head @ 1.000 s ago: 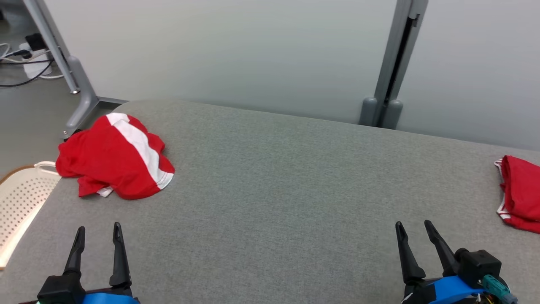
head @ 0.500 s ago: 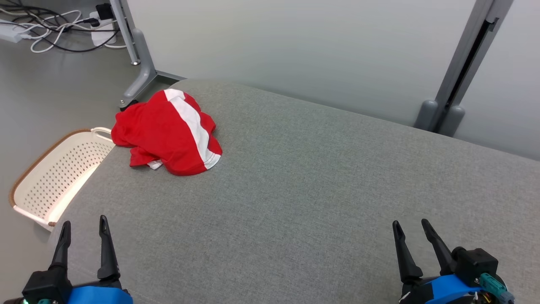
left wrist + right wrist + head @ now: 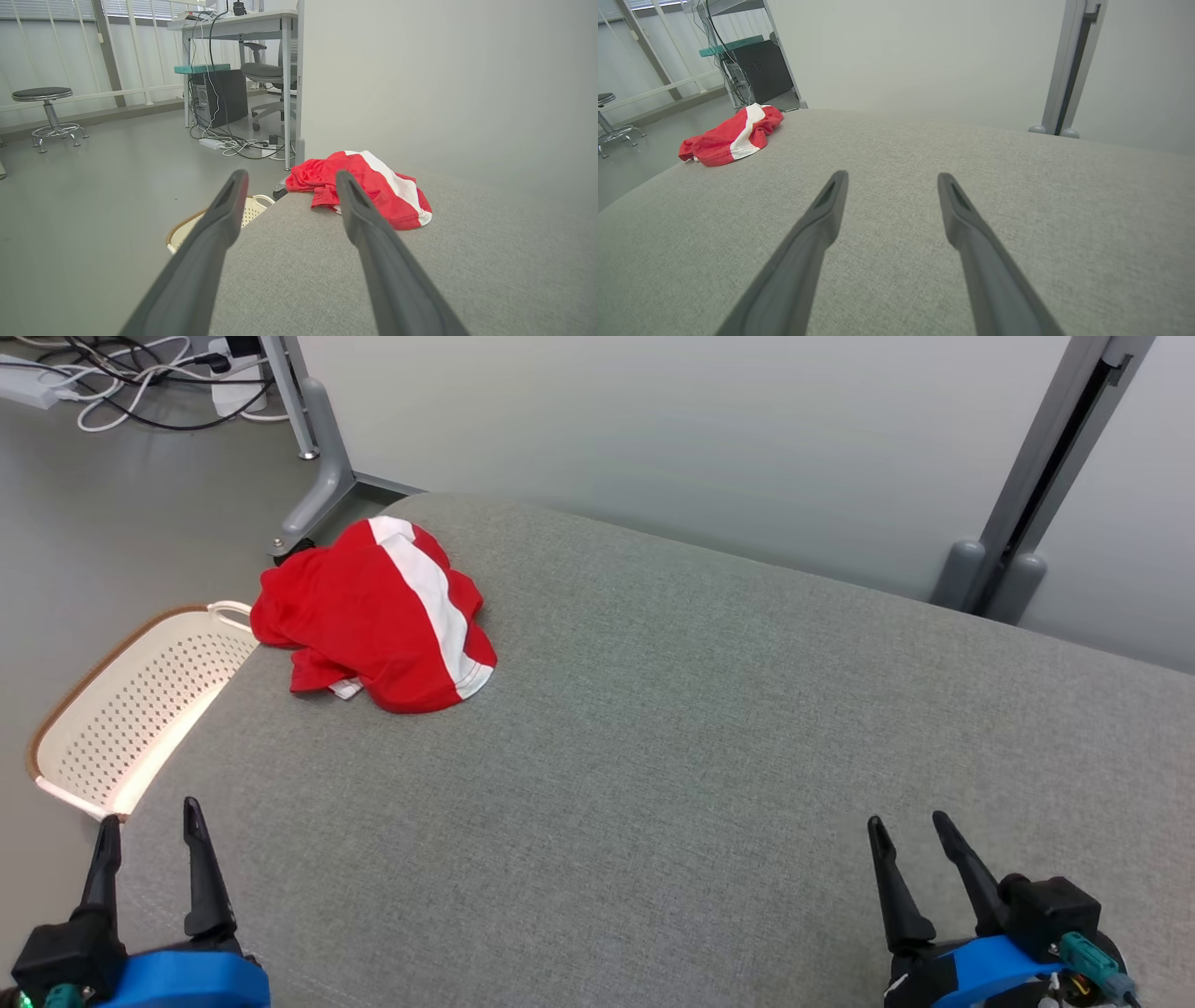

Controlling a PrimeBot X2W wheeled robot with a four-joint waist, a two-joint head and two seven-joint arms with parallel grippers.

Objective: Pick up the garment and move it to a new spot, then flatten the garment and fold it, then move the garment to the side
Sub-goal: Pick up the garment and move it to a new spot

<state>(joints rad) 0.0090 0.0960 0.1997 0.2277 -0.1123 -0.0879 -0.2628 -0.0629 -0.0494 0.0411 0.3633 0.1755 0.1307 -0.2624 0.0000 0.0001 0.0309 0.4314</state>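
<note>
Shirt: your red shirt lies crumpled, well ahead of the left claw.
Claws: left claw and right claw both spread, empty.
Remaining: you have every step ahead.

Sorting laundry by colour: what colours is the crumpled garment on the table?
Red with a broad white stripe; the garment shows best in the head view.

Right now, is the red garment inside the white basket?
No, the red garment lies crumpled on the grey surface, near the basket.
</note>
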